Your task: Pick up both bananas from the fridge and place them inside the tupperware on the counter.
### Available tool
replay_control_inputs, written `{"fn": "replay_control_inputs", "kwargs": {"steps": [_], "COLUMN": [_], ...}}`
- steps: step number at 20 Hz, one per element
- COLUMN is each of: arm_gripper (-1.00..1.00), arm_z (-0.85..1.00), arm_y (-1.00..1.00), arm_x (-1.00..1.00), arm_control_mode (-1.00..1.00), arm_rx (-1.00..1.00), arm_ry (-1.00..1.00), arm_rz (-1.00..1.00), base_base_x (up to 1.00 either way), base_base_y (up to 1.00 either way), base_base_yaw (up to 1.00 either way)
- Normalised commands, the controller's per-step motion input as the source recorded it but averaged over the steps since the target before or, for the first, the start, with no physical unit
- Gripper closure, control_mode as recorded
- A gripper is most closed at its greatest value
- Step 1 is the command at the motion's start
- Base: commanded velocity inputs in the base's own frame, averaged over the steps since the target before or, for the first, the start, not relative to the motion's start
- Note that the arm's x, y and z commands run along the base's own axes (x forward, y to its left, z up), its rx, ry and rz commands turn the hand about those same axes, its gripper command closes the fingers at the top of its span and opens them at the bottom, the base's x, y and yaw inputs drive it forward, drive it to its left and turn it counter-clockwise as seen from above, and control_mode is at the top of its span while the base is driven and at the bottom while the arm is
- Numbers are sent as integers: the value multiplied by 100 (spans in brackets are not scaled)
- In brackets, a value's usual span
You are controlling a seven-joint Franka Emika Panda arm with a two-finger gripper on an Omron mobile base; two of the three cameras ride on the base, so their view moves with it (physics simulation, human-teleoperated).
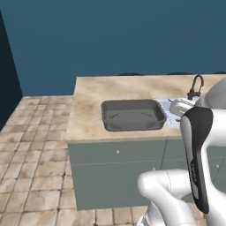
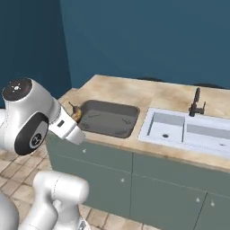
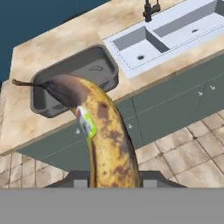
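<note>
Yellow fruit nearing its container

Brown-patched and stickered, one banana [image 3: 105, 131] is riding clamped lengthwise in the gripper [image 3: 114, 177], stem pointing ahead so I am keeping it clear of the counter [image 1: 88, 110] edge. I am holding it just short of the empty dark grey tupperware [image 1: 132, 114], which is sitting beside the sink [image 2: 184, 128], awaiting the drop.
</note>
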Motion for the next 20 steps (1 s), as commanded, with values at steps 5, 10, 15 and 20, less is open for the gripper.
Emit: {"fn": "replay_control_inputs", "kwargs": {"steps": [5,10,15,20], "arm_gripper": [100,100,100,100], "arm_z": [0,0,-5,-39], "arm_y": [0,0,-11,-10], "arm_x": [0,0,46,29], "arm_control_mode": [100,100,-100,-100], "arm_rx": [0,0,5,-1], "arm_ry": [0,0,39,9], "arm_rz": [0,0,0,69], "base_base_x": [85,66,12,0], "base_base_y": [77,3,-6,0], "base_base_yaw": [-32,-9,0,0]}}
